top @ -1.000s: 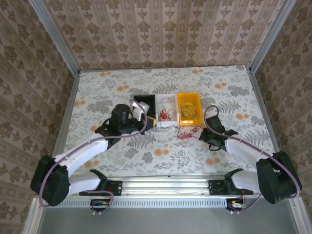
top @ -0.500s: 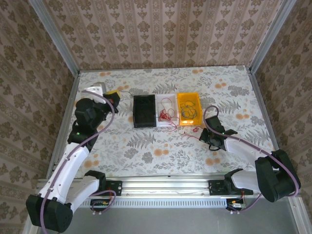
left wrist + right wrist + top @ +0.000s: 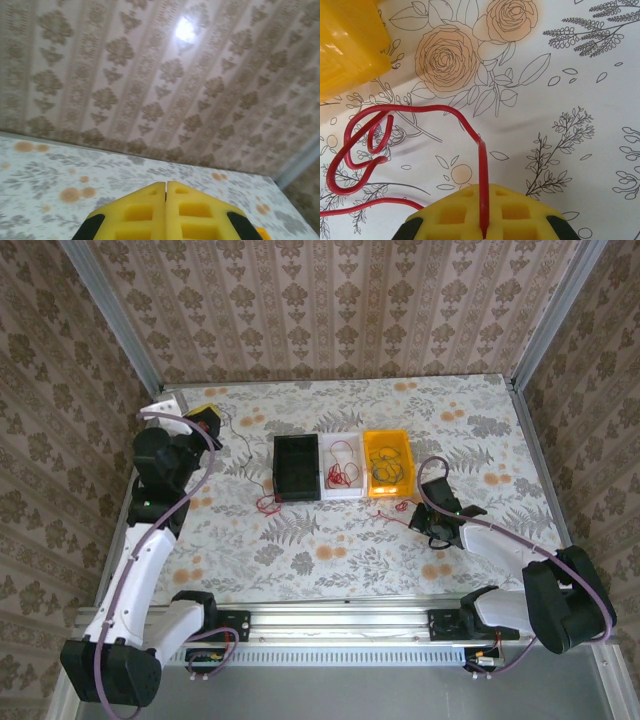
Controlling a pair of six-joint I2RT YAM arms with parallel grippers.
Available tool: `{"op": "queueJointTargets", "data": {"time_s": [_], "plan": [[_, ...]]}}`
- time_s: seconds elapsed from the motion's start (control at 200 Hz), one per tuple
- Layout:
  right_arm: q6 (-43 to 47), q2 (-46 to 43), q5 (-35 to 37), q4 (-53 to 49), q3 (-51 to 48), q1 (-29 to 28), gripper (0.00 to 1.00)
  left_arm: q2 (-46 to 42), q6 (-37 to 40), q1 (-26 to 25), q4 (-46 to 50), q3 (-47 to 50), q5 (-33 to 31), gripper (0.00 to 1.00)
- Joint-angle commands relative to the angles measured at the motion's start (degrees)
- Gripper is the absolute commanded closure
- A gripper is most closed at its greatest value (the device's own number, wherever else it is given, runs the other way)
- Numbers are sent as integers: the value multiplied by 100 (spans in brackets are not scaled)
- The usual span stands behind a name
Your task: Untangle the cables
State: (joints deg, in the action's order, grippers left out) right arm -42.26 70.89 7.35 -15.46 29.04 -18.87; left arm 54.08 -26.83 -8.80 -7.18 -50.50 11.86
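3 bins: black bin, white bin, orange bin. 2 loose cables on table: red cable clamped in right gripper, trailing left toward orange bin; second red cable near black bin. Left gripper pressed together.

Bins in row on table; cables inside, before them.

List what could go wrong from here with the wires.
1. The right gripper is shut on the red wire, whose loops lie beside the orange bin; a pull could catch them on the bin or slip the wire free.
2. A thin dark wire seems to run from the shut left gripper to a red loop near the black bin; pulling on it may tighten a knot rather than free it.
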Motion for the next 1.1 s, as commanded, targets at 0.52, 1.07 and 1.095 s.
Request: {"op": "queueJointTargets", "data": {"time_s": [0.52,1.07,1.095], "plan": [[1122,-988,-352,155,1363,-1121,95,-383,-137,-509,-269,567,-211,100],[931,2532,-155,476,3765,-1022,97,-454,-195,-742,-118,849,-465,100],[910,2645,-148,461,3854,-1022,95,-452,-185,-753,-117,849,-462,100]]}}
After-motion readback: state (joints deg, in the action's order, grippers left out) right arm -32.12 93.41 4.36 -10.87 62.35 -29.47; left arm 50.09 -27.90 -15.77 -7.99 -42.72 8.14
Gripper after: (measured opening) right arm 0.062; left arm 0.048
